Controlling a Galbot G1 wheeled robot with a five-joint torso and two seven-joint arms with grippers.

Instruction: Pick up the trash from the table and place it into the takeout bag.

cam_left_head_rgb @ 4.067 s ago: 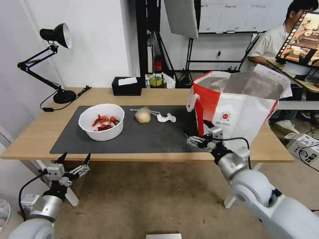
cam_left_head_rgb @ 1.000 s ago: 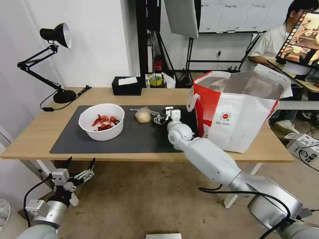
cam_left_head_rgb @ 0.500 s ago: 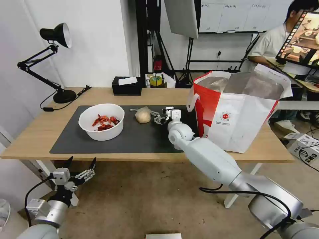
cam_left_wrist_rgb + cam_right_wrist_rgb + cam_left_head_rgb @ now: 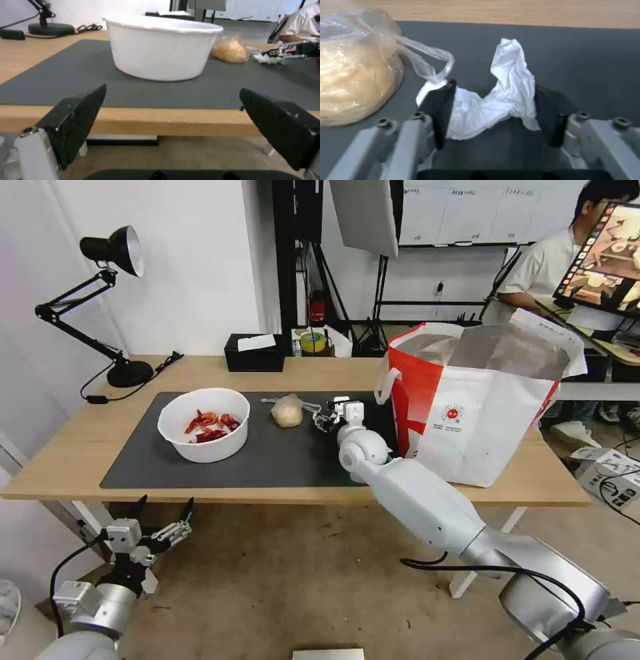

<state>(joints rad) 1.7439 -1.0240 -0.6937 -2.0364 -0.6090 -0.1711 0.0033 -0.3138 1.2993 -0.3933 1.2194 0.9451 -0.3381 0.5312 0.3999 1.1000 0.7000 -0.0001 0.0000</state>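
Bowl (image 4: 203, 424), knotted bag (image 4: 287, 411), tissue (image 4: 493, 100), one each

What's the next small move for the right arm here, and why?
Probably close the right pincer. Its fingers are open and straddle the crumpled white tissue, which lies flat on the dark mat, so a squeeze should catch it. The knotted bag's tail lies close to one finger and might get pinched too. The left pincer is held open in front of the table edge.
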